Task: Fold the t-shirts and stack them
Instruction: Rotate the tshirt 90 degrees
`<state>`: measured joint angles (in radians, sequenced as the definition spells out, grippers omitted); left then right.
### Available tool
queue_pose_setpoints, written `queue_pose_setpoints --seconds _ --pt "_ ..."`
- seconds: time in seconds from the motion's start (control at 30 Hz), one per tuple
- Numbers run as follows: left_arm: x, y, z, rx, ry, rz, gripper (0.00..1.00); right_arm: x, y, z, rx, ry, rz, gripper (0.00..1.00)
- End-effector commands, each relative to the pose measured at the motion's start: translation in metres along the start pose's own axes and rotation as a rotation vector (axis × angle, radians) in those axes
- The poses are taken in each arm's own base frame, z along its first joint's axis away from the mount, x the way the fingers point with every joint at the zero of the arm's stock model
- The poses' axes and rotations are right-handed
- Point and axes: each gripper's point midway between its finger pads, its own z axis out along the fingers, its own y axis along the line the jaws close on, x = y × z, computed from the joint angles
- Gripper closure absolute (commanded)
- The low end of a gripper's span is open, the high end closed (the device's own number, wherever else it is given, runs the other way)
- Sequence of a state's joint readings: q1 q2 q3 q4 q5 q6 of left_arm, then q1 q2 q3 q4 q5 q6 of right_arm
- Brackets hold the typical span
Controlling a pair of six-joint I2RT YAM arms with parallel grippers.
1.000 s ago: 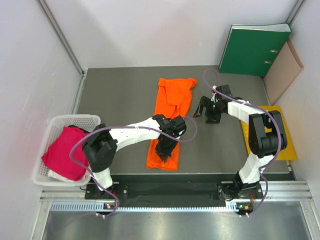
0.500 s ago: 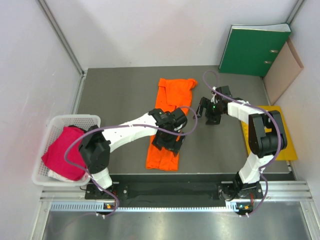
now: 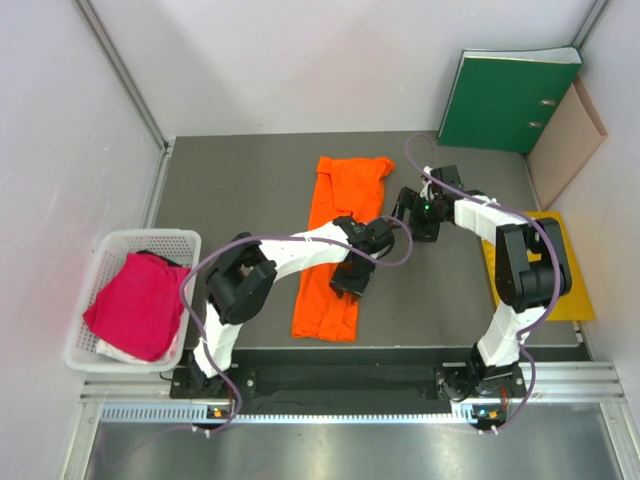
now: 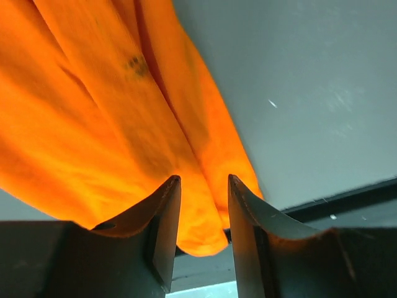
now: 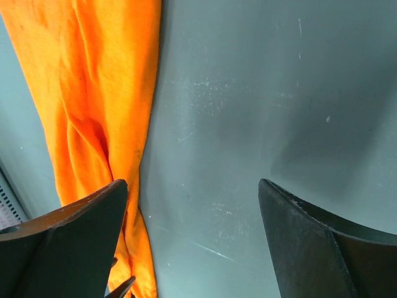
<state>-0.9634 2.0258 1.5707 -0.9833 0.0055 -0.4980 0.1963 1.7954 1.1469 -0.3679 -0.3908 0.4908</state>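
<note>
The orange t-shirt (image 3: 338, 235) lies on the grey table as a long narrow strip, running from the far middle towards the near edge. My left gripper (image 3: 349, 278) hovers over the strip's right edge near its middle. In the left wrist view its jaws (image 4: 203, 181) stand a narrow gap apart, with the orange cloth (image 4: 105, 124) beyond them and nothing pinched. My right gripper (image 3: 403, 214) is wide open just right of the shirt's upper part. In the right wrist view it (image 5: 192, 186) is over bare table with the orange cloth (image 5: 93, 93) to its left. The magenta-pink t-shirt (image 3: 135, 305) lies bunched in the basket.
The white mesh basket (image 3: 150, 238) stands at the left edge. A green binder (image 3: 510, 100) and a tan folder (image 3: 565, 140) lean at the back right. A yellow envelope (image 3: 580, 295) lies flat at the right, under the right arm.
My left gripper has moved from the shirt's near end up and right along the strip. My right gripper has shifted slightly up and towards the shirt.
</note>
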Motion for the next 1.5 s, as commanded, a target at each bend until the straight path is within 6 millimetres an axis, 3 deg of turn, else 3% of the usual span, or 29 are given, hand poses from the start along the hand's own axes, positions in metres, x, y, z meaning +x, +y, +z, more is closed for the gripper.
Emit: queue_pose_setpoints --seconds 0.0,0.1,0.2,0.67,0.83,0.97,1.0,1.03,1.07,1.13,1.17,1.3,1.47 --pt "-0.019 0.006 -0.004 -0.036 -0.048 0.005 0.58 -0.013 0.014 -0.004 -0.034 -0.028 -0.036 0.14" --pt "-0.019 0.011 0.0 -0.052 -0.044 -0.002 0.62 -0.013 0.014 -0.004 -0.035 -0.028 -0.038 0.14" --pt "-0.019 0.017 0.002 -0.067 -0.034 -0.01 1.0 -0.013 0.012 -0.004 -0.032 -0.026 -0.037 0.14" --pt "-0.01 0.079 -0.011 -0.102 -0.052 -0.146 1.0 -0.008 0.006 -0.002 -0.026 -0.015 -0.034 0.14" --pt "-0.002 0.089 -0.011 -0.111 -0.043 -0.172 1.0 -0.008 0.006 -0.001 -0.027 -0.018 -0.035 0.14" --pt "-0.013 0.088 -0.021 -0.083 -0.101 -0.181 1.0 -0.009 0.007 -0.001 -0.029 -0.017 -0.037 0.14" --pt "-0.018 0.087 -0.024 -0.072 -0.125 -0.186 0.99 -0.009 0.007 -0.001 -0.028 -0.016 -0.036 0.14" --pt "-0.025 0.085 -0.029 -0.048 -0.147 -0.2 0.89 -0.01 0.008 -0.002 -0.03 -0.019 -0.039 0.14" --pt "-0.039 0.084 -0.04 -0.018 -0.192 -0.219 0.66 -0.009 0.007 -0.001 -0.028 -0.019 -0.037 0.14" --pt "-0.064 0.081 -0.051 0.039 -0.271 -0.244 0.52 -0.008 0.005 -0.001 -0.024 -0.015 -0.038 0.14" --pt "-0.079 0.077 -0.061 0.105 -0.301 -0.259 0.41 -0.008 0.006 -0.001 -0.025 -0.016 -0.038 0.14" --pt "-0.131 0.077 -0.073 0.191 -0.396 -0.295 0.28 -0.004 0.002 0.0 -0.019 -0.011 -0.038 0.14" --pt "-0.181 0.069 -0.062 0.251 -0.414 -0.293 0.29 -0.001 -0.002 0.001 -0.013 -0.003 -0.039 0.14"
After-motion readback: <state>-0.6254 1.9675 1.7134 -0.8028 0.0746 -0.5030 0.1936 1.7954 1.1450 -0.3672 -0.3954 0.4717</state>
